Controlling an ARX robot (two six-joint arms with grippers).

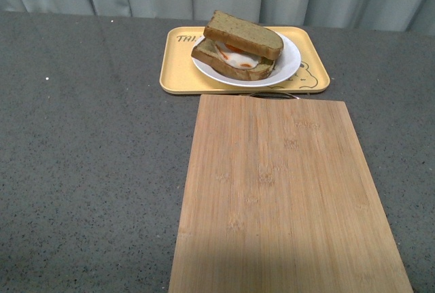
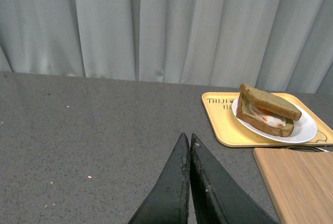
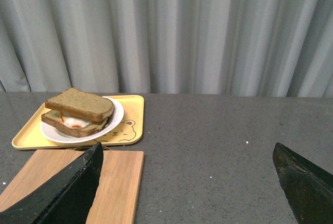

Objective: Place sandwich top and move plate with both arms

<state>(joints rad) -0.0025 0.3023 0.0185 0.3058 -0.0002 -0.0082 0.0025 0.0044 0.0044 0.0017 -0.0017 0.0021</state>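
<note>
Bare cutting board (image 1: 289, 194) awaited plate (image 1: 289, 62); sandwich top (image 1: 243, 33) seated; left end effector (image 2: 189, 140) closed empty, right end effector (image 3: 187, 159) wide open.

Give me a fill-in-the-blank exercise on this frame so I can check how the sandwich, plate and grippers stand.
1. The sandwich top lies on the slice bearing a fried ____.
2. The plate sits on the yellow ____.
3. The left gripper has its jaws ____.
4. The right gripper has its jaws ____.

Missing words: egg; tray; shut; open
</note>
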